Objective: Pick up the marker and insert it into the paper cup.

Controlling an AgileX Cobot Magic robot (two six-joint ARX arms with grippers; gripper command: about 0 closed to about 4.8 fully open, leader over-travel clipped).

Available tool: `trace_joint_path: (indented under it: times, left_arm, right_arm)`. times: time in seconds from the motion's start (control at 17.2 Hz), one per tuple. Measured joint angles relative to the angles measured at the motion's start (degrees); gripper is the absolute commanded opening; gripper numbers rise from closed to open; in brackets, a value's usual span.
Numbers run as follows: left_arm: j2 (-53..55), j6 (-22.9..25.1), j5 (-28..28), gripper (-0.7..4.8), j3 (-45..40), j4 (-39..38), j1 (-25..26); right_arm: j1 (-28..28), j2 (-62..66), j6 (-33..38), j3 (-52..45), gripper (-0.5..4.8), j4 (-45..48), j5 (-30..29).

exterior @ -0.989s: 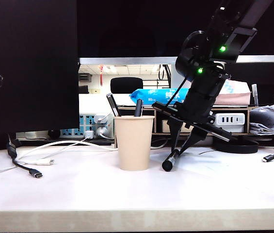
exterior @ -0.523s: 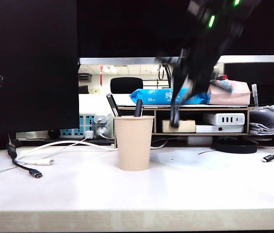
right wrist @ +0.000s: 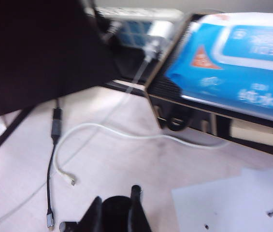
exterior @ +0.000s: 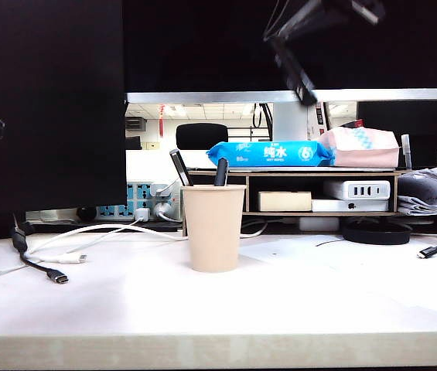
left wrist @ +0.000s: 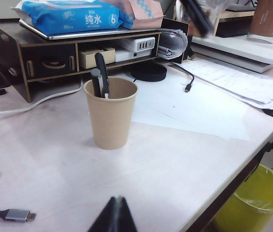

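Right gripper (exterior: 305, 73) rose from table beside cup (exterior: 213, 226) to 1 o'clock above it, clenched on marker (right wrist: 115, 212). Left gripper (left wrist: 115, 218) parked, pinched together. Risk: marker skewed, catches rim or pens (exterior: 199, 169) inside, tips cup.

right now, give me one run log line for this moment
phase: carry | right end effector: shut on marker, high above table | paper cup: upright, two pens inside | left end effector: shut, idle
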Motion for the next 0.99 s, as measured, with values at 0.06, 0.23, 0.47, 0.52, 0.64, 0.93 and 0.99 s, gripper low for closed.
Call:
trace_joint_path:
  times: [0.06, 0.23, 0.47, 0.52, 0.64, 0.93, 0.99]
  left_arm:
    - [0.0, 0.0, 0.0, -0.06, 0.0, 0.0, 0.0]
    - [0.0, 0.0, 0.0, -0.06, 0.0, 0.0, 0.0]
    - [0.0, 0.0, 0.0, -0.06, 0.0, 0.0, 0.0]
    - [0.0, 0.0, 0.0, -0.06, 0.0, 0.0, 0.0]
    - [0.0, 0.0, 0.0, -0.06, 0.0, 0.0, 0.0]
    - [0.0, 0.0, 0.0, -0.06, 0.0, 0.0, 0.0]
    - [0.0, 0.0, 0.0, -0.06, 0.0, 0.0, 0.0]
  right_arm:
    - [0.9, -1.6, 0.1, -5.2, -0.01, 6.6, -0.6]
    - [1.8, -2.2, 2.4, -18.4, -0.01, 30.5, -4.7]
    - [1.7, 4.4, 5.0, -27.2, -0.01, 60.7, -5.4]
    - [1.9, 7.3, 5.3, -27.1, -0.01, 64.4, -5.4]
    - [2.7, 12.4, 5.6, -27.1, -0.01, 69.8, -5.3]
    - [3.2, 17.5, 3.3, -27.1, -0.01, 77.2, -5.4]
    - [3.3, 17.5, 1.7, -27.1, -0.01, 77.2, -4.9]
